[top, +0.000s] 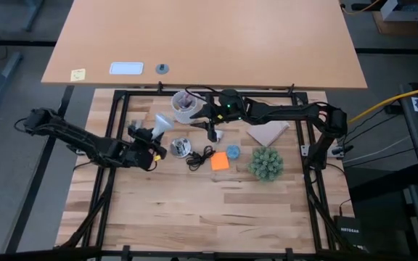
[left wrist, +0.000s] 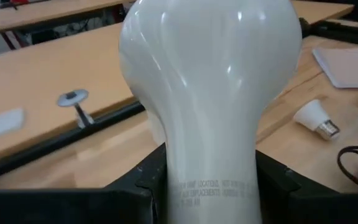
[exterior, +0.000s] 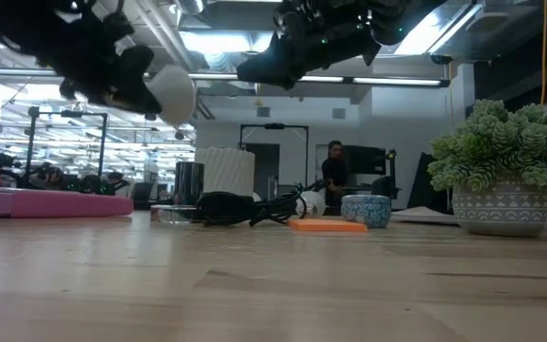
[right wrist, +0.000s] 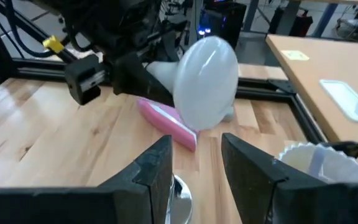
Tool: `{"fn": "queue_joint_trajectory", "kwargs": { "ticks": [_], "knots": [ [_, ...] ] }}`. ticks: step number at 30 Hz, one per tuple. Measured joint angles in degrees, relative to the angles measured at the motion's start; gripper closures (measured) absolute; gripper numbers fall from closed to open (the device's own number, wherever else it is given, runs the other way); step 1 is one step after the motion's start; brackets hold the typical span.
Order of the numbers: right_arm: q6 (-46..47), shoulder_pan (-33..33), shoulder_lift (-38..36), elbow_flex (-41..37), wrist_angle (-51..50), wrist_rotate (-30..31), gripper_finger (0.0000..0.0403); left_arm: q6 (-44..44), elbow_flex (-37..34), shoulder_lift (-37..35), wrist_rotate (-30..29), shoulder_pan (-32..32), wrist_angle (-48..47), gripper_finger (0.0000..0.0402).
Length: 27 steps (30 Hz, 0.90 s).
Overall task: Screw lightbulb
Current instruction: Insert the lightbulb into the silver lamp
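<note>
Lightbulb (top: pixel 162 122) aloft over table, left of centre, neck clamped in left gripper (top: pixel 151 142). Right gripper (right wrist: pixel 194 163) nearby, fingers apart, empty. Judged light, smooth, fragile; hold neck, not dome.

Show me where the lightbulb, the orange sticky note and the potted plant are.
lightbulb (left wrist: pixel 210 81): left wrist view, on its frosted dome.
orange sticky note (top: pixel 219 162): high view, its middle.
potted plant (exterior: pixel 504 204): low view, on its patterned pot.
</note>
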Motion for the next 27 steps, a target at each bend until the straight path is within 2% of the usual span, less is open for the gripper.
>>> {"fn": "queue_joint_trajectory", "kwargs": {
  "ticks": [8,11,20,27],
  "knots": [
    [-2.32,-0.02,0.06,0.05,-5.18,0.51,0.026,6.11,-6.29,0.78,0.25,0.0,21.52,0.026],
    [-3.02,-0.02,1.71,0.09,-4.9,0.33,0.026,9.99,-7.38,0.8,2.9,0.0,26.84,0.026],
    [-2.5,-0.02,9.74,0.07,2.95,0.38,0.026,15.26,-7.55,1.97,9.22,0.0,34.73,0.0258],
    [-2.48,-0.02,10.44,0.07,9.72,0.22,0.026,13.96,-7.57,5.09,10.32,0.09,36.46,0.0256]
  ]
}}
